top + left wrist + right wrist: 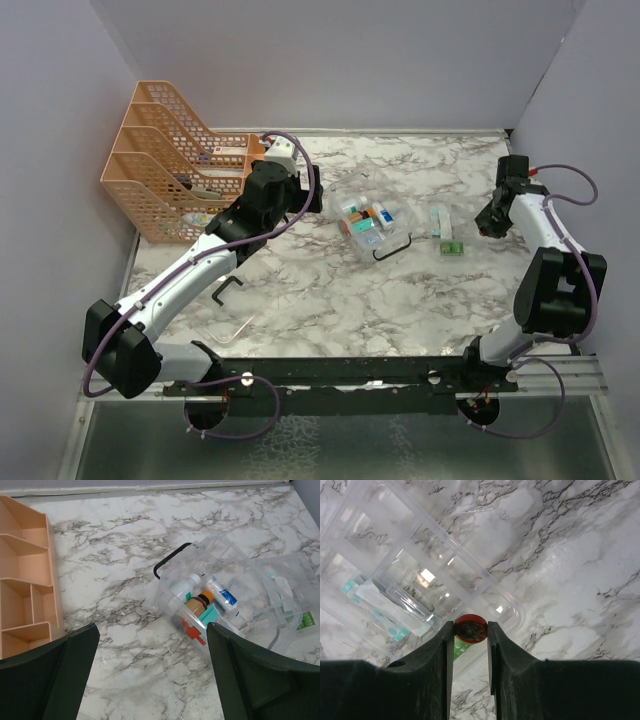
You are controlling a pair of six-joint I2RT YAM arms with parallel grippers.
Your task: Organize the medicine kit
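Plainly, a small red round piece [471, 628] is pinched between the narrowly set jaws of the right gripper [470, 636]. It is held above the rounded corner of a clear compartmented tray [420, 570], through which a teal-printed packet [385, 615] can be seen. The jaws of the left gripper [152, 630] are spread wide, and nothing is held or touched by them. The medicine kit [210, 600] is framed between them, lower down on the surface. A white bottle [185, 586], a brown bottle with an orange cap [199, 602] and a blue-and-white tube [224, 596] are seen through its clear wall. In the top view the kit is found about mid-table, a little to the far side, between the two grippers, with its black handle [392, 248] at the near edge. An orange mesh file rack [165, 175] is set at the far left, just beside the left gripper. Everything is borne by a white table [330, 300] veined like grey marble, which is closed in by plain pale grey walls [350, 60] at the left, far and right sides.
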